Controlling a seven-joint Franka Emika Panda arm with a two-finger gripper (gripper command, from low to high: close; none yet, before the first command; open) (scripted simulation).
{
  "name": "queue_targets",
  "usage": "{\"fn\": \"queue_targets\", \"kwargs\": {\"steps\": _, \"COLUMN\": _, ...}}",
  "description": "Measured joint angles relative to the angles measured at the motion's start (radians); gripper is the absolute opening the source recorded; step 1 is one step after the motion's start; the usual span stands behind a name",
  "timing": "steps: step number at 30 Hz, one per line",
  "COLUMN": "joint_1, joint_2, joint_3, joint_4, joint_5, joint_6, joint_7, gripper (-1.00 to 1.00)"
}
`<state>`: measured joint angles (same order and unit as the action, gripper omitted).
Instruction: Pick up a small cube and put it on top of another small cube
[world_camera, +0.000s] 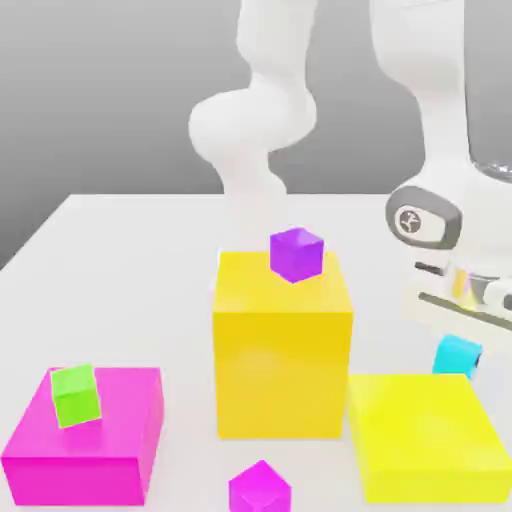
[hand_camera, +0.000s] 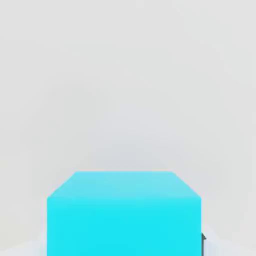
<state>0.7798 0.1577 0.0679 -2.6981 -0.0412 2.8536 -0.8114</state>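
Claw (world_camera: 460, 345) closing on cyan cube (world_camera: 458, 356), at right, just beyond the low yellow block (world_camera: 428, 436). Lime cube (world_camera: 77, 395) resting on magenta block (world_camera: 85, 435), near left.

cyan cube (world_camera: 457, 356) — matt, smooth | yellow slab (world_camera: 425, 430) — faintly glossy | arm (world_camera: 250, 122) — smooth, plastic-like

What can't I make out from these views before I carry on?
- Cyan cube's underside, exterior view: hidden behind the flat yellow block, so I can't tell whether it touches the table.
- Rest of the cyan cube, hand view: cut off by the picture's edge.
- Small magenta cube's lowest part, exterior view: cut off by the lower edge.
- Arm's upper part, exterior view: cut off by the top edge.
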Motion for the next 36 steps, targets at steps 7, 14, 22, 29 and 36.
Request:
{"fn": "queue_targets", "kwargs": {"steps": 7, "joint_1": -0.105, "joint_2": -0.118, "joint_3": -0.050, "joint_4": 0.035, "joint_5": 0.094, "joint_6": -0.144, "joint_7": 0.077, "gripper": -1.00}}
{"fn": "queue_targets", "kwargs": {"steps": 14, "joint_1": -0.278, "joint_2": -0.201, "joint_3": -0.141, "joint_4": 0.107, "joint_5": 0.127, "joint_6": -0.286, "joint_7": 0.261, "gripper": -1.00}}
{"fn": "queue_targets", "kwargs": {"steps": 22, "joint_1": -0.492, "joint_2": -0.279, "joint_3": -0.275, "joint_4": 0.184, "joint_5": 0.106, "joint_6": -0.428, "joint_7": 0.467, "gripper": -1.00}}
{"fn": "queue_targets", "kwargs": {"steps": 29, "joint_1": -0.637, "joint_2": -0.290, "joint_3": -0.399, "joint_4": 0.217, "joint_5": 0.054, "joint_6": -0.477, "joint_7": 0.544, "gripper": -1.00}}
{"fn": "queue_targets", "kwargs": {"steps": 36, "joint_1": -0.755, "joint_2": -0.274, "joint_3": -0.501, "joint_4": 0.234, "joint_5": 0.000, "joint_6": -0.491, "joint_7": 0.575, "gripper": -1.00}}
